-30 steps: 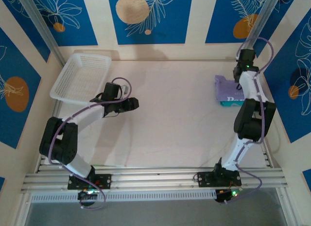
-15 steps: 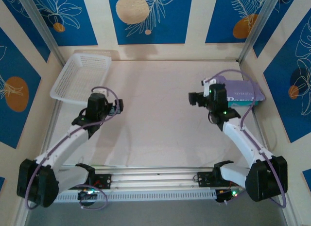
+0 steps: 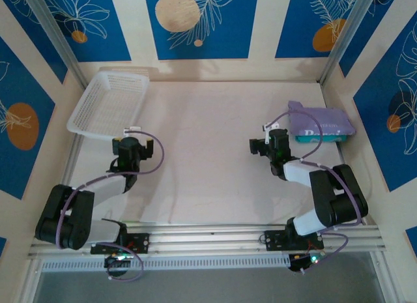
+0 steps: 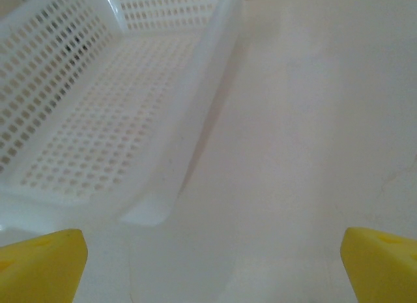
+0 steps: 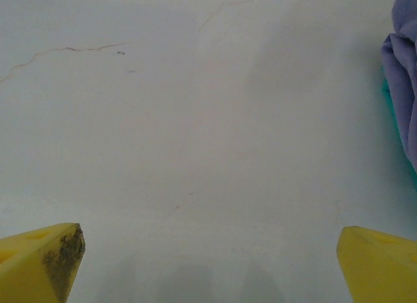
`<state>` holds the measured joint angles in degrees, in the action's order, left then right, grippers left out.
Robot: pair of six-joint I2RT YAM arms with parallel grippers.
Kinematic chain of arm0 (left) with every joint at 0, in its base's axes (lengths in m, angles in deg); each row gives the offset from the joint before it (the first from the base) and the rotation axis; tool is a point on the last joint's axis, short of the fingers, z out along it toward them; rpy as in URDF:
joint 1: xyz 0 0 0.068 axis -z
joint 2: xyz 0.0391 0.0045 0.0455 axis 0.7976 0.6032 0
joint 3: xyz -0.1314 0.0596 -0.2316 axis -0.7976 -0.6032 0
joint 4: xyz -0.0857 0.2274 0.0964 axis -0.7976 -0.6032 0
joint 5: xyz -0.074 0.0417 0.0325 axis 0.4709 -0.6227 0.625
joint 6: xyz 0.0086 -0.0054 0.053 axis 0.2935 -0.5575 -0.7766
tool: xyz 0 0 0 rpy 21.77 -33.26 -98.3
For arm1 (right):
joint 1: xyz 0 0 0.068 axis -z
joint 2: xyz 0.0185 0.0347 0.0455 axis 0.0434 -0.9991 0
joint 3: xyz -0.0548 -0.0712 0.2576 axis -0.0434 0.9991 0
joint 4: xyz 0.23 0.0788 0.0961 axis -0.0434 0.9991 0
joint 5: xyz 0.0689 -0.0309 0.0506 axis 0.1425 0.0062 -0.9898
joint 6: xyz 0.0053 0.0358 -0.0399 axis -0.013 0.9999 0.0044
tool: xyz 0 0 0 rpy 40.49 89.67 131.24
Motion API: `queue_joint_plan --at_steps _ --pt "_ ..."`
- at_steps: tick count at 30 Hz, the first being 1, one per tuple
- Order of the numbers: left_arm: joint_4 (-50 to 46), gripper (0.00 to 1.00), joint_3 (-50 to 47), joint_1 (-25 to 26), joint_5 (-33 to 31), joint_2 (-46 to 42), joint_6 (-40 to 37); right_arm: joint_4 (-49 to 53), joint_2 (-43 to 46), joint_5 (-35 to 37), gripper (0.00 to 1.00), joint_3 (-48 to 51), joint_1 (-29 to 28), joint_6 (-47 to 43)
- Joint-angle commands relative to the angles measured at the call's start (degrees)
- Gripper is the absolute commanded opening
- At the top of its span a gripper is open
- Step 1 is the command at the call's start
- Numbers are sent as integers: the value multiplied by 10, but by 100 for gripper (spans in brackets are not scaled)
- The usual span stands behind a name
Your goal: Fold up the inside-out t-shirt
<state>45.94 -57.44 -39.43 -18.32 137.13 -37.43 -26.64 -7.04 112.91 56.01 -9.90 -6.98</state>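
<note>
The inside-out t-shirt lies as a folded lavender bundle at the right side of the table, on top of a teal garment. In the right wrist view its edge shows at the far right, with a strip of the teal garment under it. My right gripper hangs low, just left of the bundle and apart from it, open over bare table. My left gripper is just below the white basket, open and holding nothing.
The white perforated basket stands at the back left, its near corner close to my left yellow fingertip. The pale table has faint cracks. Walls close in on three sides.
Both arms have drawn back and hang above the table. The right gripper left the folded bundle and moved left. Both grippers opened wide.
</note>
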Motion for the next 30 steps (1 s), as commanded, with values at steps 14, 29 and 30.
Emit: queue_joint_plan --at_steps 14,29,30 --pt "230 99 -48 -25 33 100 -48 -216 -28 -146 99 70 113 50" --pt "244 100 -45 -71 101 134 -12 -216 -29 -150 99 70 115 50" --pt "249 100 -46 -71 101 136 -12 -216 -29 -150 99 69 114 49"
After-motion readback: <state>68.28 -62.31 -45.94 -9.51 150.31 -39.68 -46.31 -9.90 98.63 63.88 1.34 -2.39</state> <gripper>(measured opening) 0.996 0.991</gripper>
